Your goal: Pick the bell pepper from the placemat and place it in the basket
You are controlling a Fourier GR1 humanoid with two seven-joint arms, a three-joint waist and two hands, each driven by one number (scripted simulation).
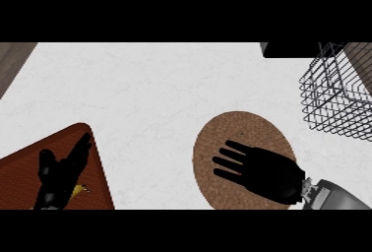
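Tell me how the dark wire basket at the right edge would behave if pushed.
The dark wire basket is mostly open mesh, so probably light and stiff. On the smooth white counter it may slide rather than tip.

A white, faintly marbled counter top [160,88] fills most of the view. On it, near and right of the middle, lies a round brown woven placemat [243,130]. At the near left corner lies a reddish-brown board [98,172] with a rounded corner. At the far right stands a dark wire basket [335,93], well apart from the placemat.
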